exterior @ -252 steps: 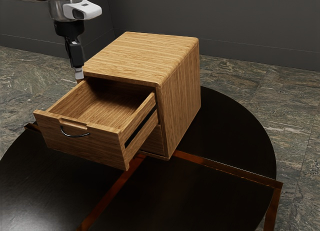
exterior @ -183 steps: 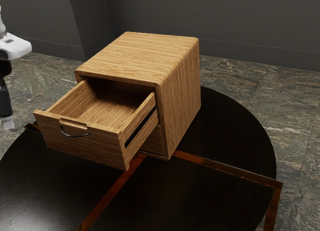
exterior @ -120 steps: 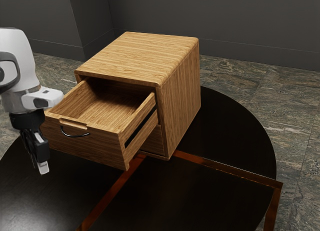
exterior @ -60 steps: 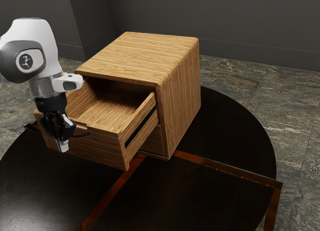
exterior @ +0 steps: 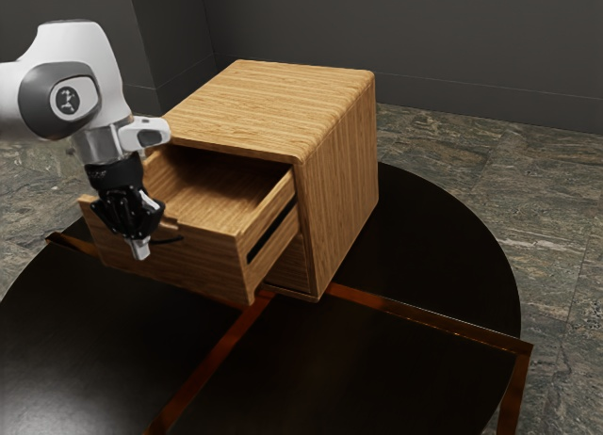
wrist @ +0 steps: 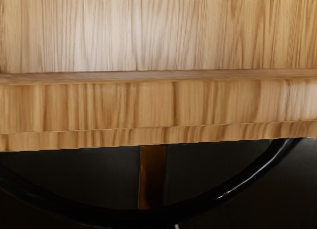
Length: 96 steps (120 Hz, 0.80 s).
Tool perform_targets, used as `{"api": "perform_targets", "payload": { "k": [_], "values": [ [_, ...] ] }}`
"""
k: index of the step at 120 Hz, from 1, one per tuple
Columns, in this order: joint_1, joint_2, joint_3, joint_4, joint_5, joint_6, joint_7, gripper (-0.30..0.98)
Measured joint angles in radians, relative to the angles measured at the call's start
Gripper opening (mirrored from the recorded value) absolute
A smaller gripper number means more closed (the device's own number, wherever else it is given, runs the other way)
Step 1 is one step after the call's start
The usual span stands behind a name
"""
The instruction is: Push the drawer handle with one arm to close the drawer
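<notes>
In the exterior view, your gripper (exterior: 140,250), its fingers pressed together and pointing down, stands at the front of the drawer (exterior: 203,265), by the curved handle (wrist: 225,192), the drawer itself projecting partly open from the cabinet (exterior: 341,176) on the round table (exterior: 405,383).

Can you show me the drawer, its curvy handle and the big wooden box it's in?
Drawer (exterior: 203,261): exterior view, on its front panel.
Handle (wrist: 148,217): wrist view, middle of its dark curve.
Wooden box (exterior: 264,105): exterior view, on its flat top.
</notes>
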Motion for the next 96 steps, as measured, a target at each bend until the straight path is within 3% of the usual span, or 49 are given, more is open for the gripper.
{"api": "perform_targets", "payload": {
  "k": [96],
  "values": [
    [-0.005, 0.226, -0.009, 0.212, 0.003, 0.028, -0.096, -0.1]
  ]
}}
